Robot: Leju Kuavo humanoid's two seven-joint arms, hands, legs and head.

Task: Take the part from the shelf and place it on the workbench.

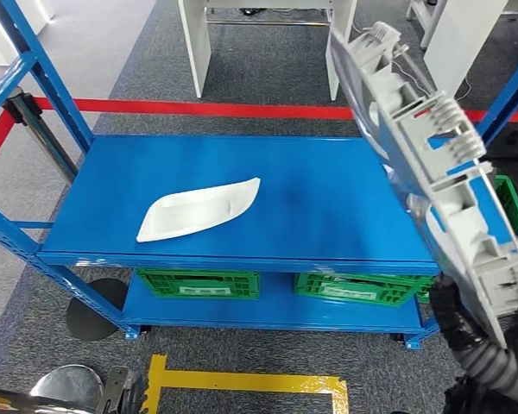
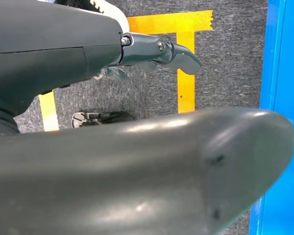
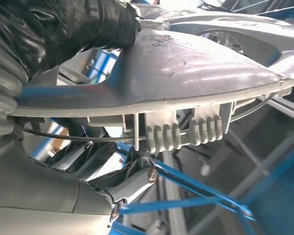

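Note:
My right hand grips a large grey-and-white ribbed plastic part and holds it raised and tilted over the right end of the blue shelf. In the right wrist view my dark thumb lies over the top of the part and the fingers sit under it. A second part, a slim white curved shell, lies flat on the shelf's left half. My left hand hangs low at the bottom left, above the floor; the left wrist view shows the hand holding nothing, one finger stretched out.
Two green crates sit on the lower shelf. Blue uprights frame the rack at left and right. A red line crosses the carpet behind it, yellow floor tape lies in front, and white table legs stand beyond.

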